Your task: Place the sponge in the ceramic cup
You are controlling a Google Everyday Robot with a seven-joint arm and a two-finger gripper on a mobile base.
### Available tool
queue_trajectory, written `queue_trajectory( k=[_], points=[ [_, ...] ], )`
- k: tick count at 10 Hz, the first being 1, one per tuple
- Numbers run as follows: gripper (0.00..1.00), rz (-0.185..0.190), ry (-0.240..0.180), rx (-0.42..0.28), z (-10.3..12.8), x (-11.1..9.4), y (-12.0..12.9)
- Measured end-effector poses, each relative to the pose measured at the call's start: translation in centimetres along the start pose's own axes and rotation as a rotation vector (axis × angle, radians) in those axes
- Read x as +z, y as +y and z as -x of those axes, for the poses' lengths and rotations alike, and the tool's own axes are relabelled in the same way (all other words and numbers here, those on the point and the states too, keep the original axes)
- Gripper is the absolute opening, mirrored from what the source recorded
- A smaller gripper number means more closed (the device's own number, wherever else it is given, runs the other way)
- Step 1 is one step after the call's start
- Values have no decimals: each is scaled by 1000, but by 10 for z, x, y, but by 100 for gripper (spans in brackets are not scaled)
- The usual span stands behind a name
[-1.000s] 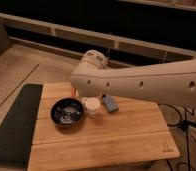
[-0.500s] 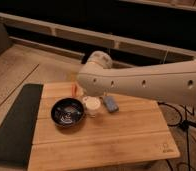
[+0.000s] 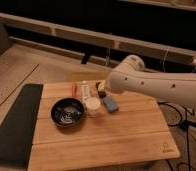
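Observation:
The grey-blue sponge [image 3: 110, 103] lies flat on the wooden table [image 3: 121, 140], just right of the small cream ceramic cup [image 3: 92, 105]. The cup stands upright between the sponge and a wide black bowl [image 3: 67, 111]. My white arm [image 3: 156, 85] reaches in from the right. Its tip with the gripper [image 3: 105, 90] hangs just behind the sponge and above it, mostly hidden by the arm. The gripper holds nothing, and the sponge rests free on the table.
A slim white-and-orange bottle [image 3: 84, 90] stands behind the cup. A small black oblong object [image 3: 98, 88] lies beside the arm's tip. A dark mat [image 3: 13, 125] lies beside the table's left side. Cables [image 3: 183, 120] hang off the right edge.
The arm has drawn back to the right, uncovering the bottle and the black object. The sponge, cup and bowl have not moved.

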Motion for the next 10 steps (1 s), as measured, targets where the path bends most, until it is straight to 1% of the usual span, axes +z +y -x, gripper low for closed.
queue_trajectory(
  k=[1,4,5,7,8,10],
  points=[
    [65,-1,2,8,0,1,-8],
    [65,3,1,-5,-1,1,-4],
    [65,8,4,-22,-3,1,-3],
    [65,37,20,-93,-12,1,1],
    [65,63,31,-163,-18,-1,0],
    [65,96,40,-254,-23,-5,-6]
  ],
)
